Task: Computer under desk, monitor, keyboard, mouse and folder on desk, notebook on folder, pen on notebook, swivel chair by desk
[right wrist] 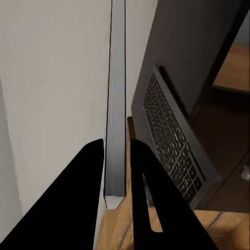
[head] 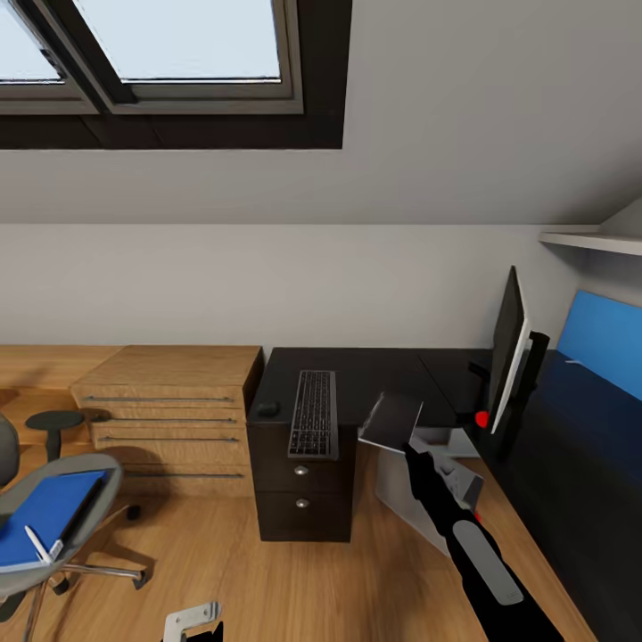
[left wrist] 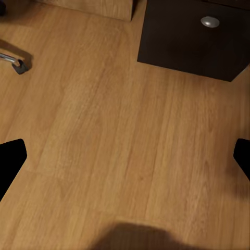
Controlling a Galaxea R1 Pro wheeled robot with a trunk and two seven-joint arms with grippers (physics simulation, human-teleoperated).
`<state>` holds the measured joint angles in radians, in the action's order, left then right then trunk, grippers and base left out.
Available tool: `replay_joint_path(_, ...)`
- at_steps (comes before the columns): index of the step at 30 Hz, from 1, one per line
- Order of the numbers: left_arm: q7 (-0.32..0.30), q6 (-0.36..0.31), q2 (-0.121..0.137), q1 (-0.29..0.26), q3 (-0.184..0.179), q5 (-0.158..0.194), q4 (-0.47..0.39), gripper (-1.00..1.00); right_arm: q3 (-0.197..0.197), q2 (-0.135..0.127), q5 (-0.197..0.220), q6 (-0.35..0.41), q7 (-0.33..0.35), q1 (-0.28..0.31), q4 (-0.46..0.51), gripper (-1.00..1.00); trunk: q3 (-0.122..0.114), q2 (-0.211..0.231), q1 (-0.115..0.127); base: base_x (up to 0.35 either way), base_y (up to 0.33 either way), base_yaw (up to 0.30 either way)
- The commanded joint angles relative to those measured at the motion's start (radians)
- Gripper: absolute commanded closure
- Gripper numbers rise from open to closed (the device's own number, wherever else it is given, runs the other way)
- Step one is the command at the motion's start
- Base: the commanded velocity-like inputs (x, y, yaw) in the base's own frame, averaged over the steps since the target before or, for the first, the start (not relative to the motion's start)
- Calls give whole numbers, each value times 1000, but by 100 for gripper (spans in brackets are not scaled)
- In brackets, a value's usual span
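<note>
**Right pincer clamping the notebook above the bench edge**

Head view: the right arm is reaching forward from the lower right, and the right pincer [head: 408, 443] is holding the dark grey notebook [head: 392, 419] tilted in the air, just off the near edge of the black bench [head: 383, 370]. The keyboard [head: 314, 414] is lying lengthwise on the bench above the drawers, its near end overhanging the front edge, with the mouse [head: 267, 408] just beside it toward the oak dresser [head: 169, 401]. The monitor [head: 508, 357] is standing edge-on at the right of the bench. A light grey box, probably the computer [head: 406, 499], is showing on the floor under the bench, behind the arm. At the lower left, the blue folder [head: 45, 517] is lying on the seat of the swivel chair [head: 53, 571], with a white pen [head: 37, 544] resting on it. The white key lettering is too small to read.

Left wrist view: the left pincer [left wrist: 125, 156] is hanging with its fingers [left wrist: 10, 161] wide apart over the oak floor [left wrist: 104, 130]. A dark drawer with a silver knob [left wrist: 210, 22] is showing, and a chair caster [left wrist: 18, 65].

Right wrist view: the two black fingers [right wrist: 78, 203] are pressing on either side of the notebook's thin edge [right wrist: 115, 130]. The keyboard [right wrist: 172, 140] is lying beyond, on the bench.
</note>
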<state>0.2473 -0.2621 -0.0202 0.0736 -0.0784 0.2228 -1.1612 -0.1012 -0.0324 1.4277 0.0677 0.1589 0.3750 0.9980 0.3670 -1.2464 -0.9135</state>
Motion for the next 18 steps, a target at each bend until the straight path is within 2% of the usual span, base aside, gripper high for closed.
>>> replay_joint_path(1,8,-3,0,0,-2,10,-2,-100,-1,-1,13,2,5,1,-5,100,1,-1,0,184,0,0)
replay_joint_path(18,7,-3,0,0,-3,9,-2,-100,1,0,13,3,-1,1,-25,100,1,-1,0,295,0,0)
